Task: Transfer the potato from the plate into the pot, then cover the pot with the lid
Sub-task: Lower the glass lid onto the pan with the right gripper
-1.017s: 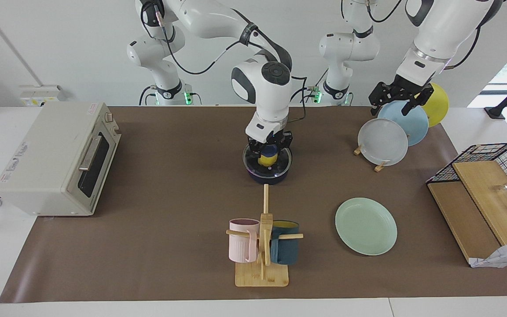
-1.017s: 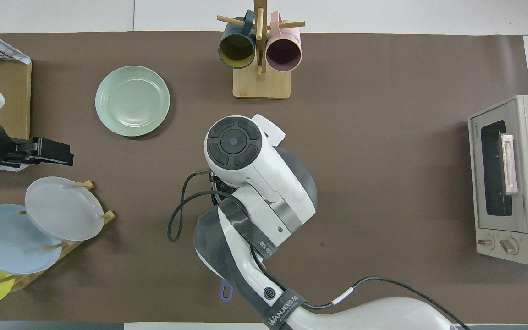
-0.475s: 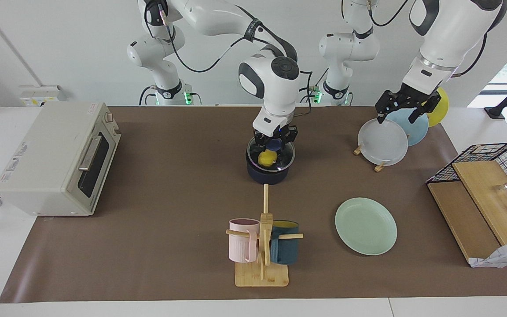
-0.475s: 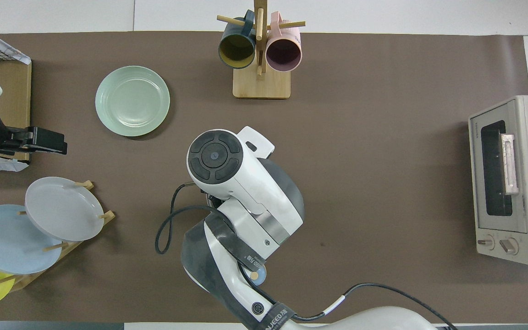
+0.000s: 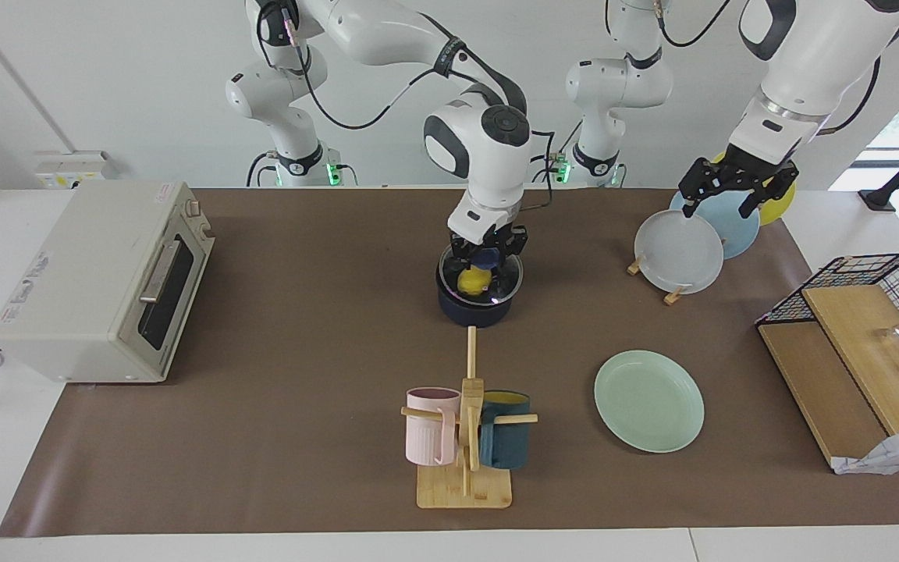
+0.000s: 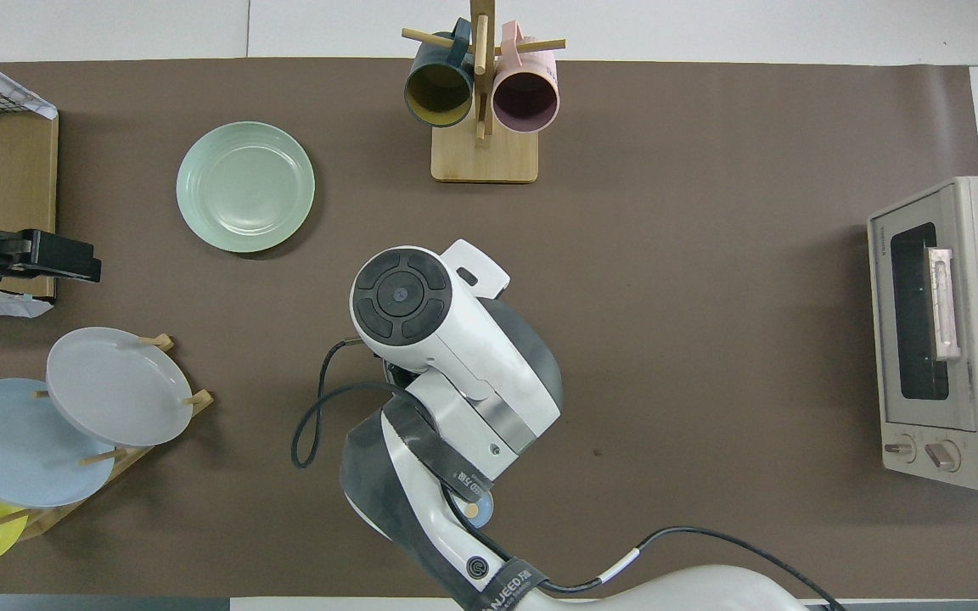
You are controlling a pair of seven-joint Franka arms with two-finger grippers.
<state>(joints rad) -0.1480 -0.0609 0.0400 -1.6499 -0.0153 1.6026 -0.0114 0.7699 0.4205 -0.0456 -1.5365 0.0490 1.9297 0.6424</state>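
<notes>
The potato point(image 5: 474, 281) sits inside the pot point(image 5: 474, 307), yellow showing through the glass lid point(image 5: 481, 275) that rests on the pot's rim. The right gripper point(image 5: 487, 254) is pinched on the lid's blue knob (its arm hides pot and lid entirely from overhead). The pot stands mid-counter, closer to the robots' edge. The plate point(image 5: 648, 400) lies bare toward the left arm's end, nearer the edge away from the robots, beside the mug rack point(image 5: 465, 437). The left gripper point(image 5: 734, 186) hangs with fingers spread over the plate rack point(image 5: 680, 254) near the corner at the robots' edge.
</notes>
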